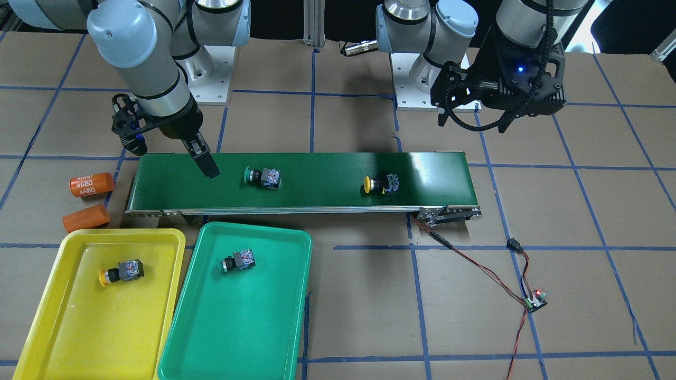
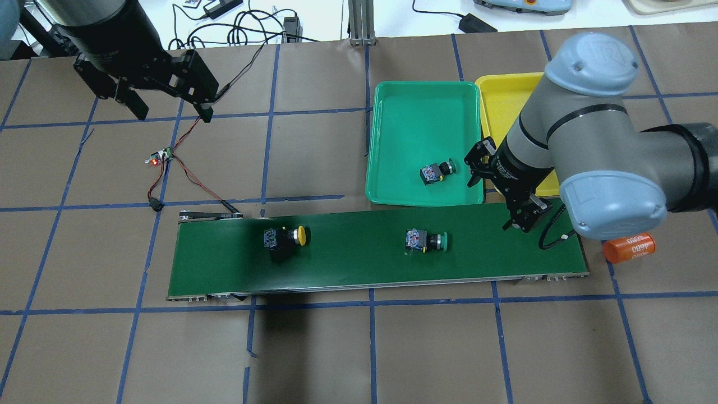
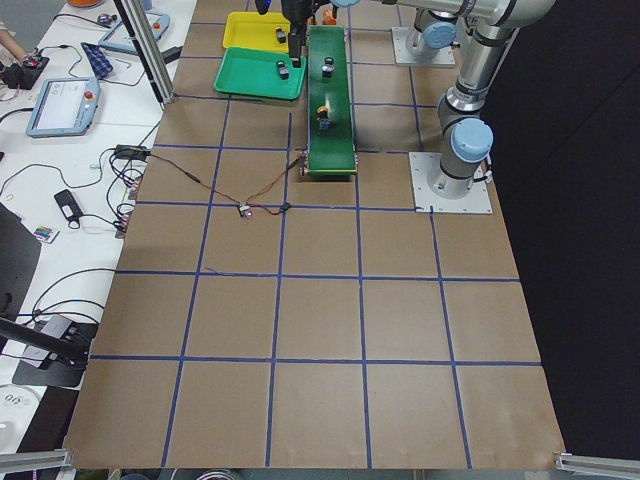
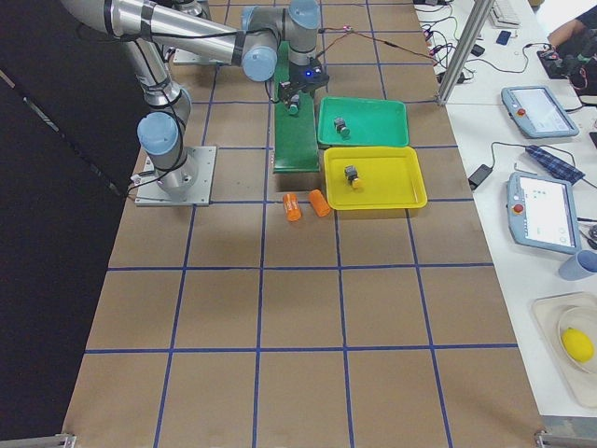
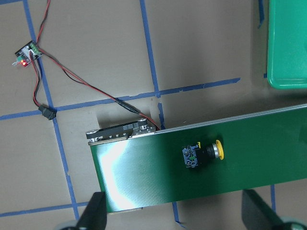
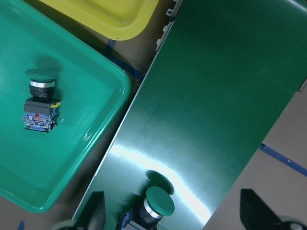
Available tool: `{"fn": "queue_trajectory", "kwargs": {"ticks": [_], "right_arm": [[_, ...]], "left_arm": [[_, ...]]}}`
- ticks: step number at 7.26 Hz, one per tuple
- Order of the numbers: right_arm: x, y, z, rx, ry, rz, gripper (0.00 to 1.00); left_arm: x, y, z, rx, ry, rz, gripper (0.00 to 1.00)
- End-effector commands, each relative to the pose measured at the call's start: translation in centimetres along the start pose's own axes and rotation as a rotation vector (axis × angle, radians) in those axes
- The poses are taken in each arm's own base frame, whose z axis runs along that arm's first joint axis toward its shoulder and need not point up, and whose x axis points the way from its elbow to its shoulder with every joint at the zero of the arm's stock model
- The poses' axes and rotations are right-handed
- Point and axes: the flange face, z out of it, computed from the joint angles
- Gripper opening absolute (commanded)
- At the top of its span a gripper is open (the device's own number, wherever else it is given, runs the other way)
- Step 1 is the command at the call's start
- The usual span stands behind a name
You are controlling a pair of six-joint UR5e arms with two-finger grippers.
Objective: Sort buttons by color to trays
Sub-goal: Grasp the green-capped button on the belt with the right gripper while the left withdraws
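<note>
A green-capped button [image 1: 262,177] and a yellow-capped button [image 1: 381,184] lie on their sides on the dark-green conveyor belt [image 1: 327,198]. Another green button [image 1: 237,261] lies in the green tray [image 1: 237,338]. Another yellow button [image 1: 122,272] lies in the yellow tray [image 1: 47,316]. My right gripper [image 2: 521,220] is open and empty over the belt end near the trays, beside the green button [image 2: 424,240]. My left gripper [image 2: 170,109] is open and empty, high above the belt's other end. The yellow button [image 5: 201,154] shows below it.
Two orange cylinders [image 1: 92,184] [image 1: 86,218] lie off the belt end by the yellow tray. A small circuit board [image 2: 160,158] with red and black wires runs to the belt's motor end. The table is brown paper with blue tape lines.
</note>
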Motion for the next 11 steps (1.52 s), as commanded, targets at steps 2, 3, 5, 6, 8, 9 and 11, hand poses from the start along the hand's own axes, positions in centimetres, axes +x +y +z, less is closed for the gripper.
{"fn": "queue_trajectory", "kwargs": {"ticks": [2,3,5,6,8,9,11], "right_arm": [[0.6,1.8,4.3,-0.036,0.047,0.086,1.0],[0.8,2.0,5.0,-0.036,0.041,0.087,1.0],[0.7,1.9,6.2,-0.039,0.05,0.112,1.0],[0.5,1.7,6.6,-0.041,0.059,0.118,1.0],[0.5,1.7,6.8,-0.041,0.055,0.116,1.0],[0.3,1.5,7.4,-0.047,0.069,0.118,1.0],[0.1,1.3,7.8,-0.046,0.073,0.118,1.0]], "left_arm": [[-0.2,0.3,0.1,-0.008,0.003,-0.006,1.0],[-0.7,0.0,0.2,-0.007,0.01,-0.004,1.0],[-1.0,-0.6,0.8,-0.015,0.011,-0.003,1.0],[-0.9,0.1,0.1,-0.001,0.009,-0.001,1.0],[-0.9,0.2,0.6,-0.012,0.009,-0.007,1.0],[-1.0,0.1,0.8,-0.016,0.01,-0.007,1.0],[-0.9,-0.5,1.5,-0.03,0.013,-0.003,1.0]]}}
